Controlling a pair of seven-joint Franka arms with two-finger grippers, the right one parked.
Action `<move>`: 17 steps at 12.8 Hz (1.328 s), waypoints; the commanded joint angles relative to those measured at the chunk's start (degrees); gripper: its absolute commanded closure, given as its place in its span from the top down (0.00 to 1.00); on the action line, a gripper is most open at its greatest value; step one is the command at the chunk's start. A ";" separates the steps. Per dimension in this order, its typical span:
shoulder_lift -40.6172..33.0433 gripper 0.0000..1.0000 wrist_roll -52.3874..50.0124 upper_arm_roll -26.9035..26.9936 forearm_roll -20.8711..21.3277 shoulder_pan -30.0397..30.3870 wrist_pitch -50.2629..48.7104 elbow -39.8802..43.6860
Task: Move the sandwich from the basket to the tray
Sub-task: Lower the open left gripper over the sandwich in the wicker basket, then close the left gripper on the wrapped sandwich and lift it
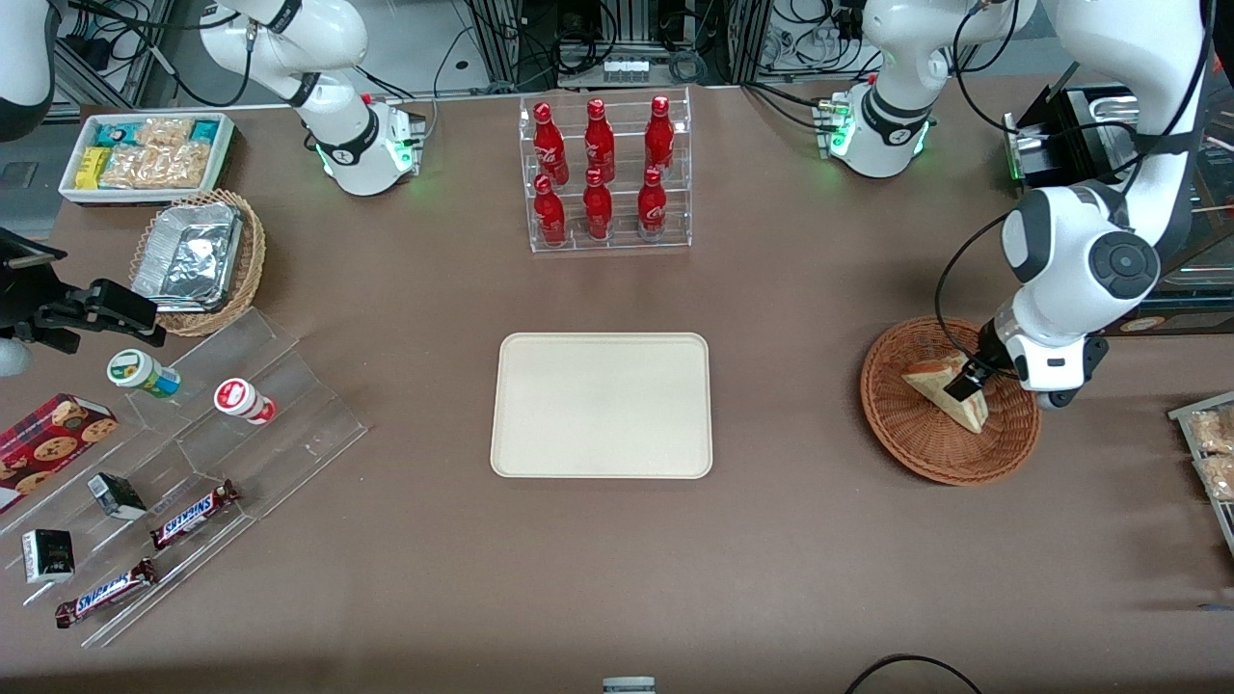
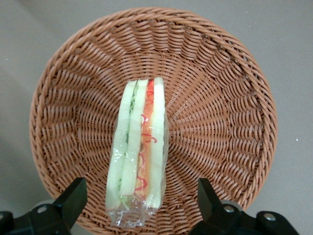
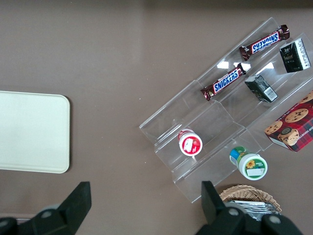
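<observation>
Sandwich [image 2: 139,156] lay in the basket [image 2: 230,112], gripper [image 2: 137,198] wide above it, ungrasped; tray [image 1: 602,405] at nine o'clock bare.

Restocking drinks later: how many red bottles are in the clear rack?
6, in the clear rack: three along its upper row, three along its lower row, farther from the front camera than the tray. The gripper is above the sandwich in the basket.
</observation>
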 commanded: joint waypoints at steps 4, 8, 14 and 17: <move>0.25 1.00 -1.54 0.16 0.84 -0.69 5.12 -3.77; 0.94 1.00 -1.54 0.16 0.84 -0.69 8.11 -5.35; 1.30 0.61 -1.36 0.16 0.84 -0.86 9.44 -6.06; 1.56 0.24 -1.36 0.16 0.84 -1.04 9.35 -5.97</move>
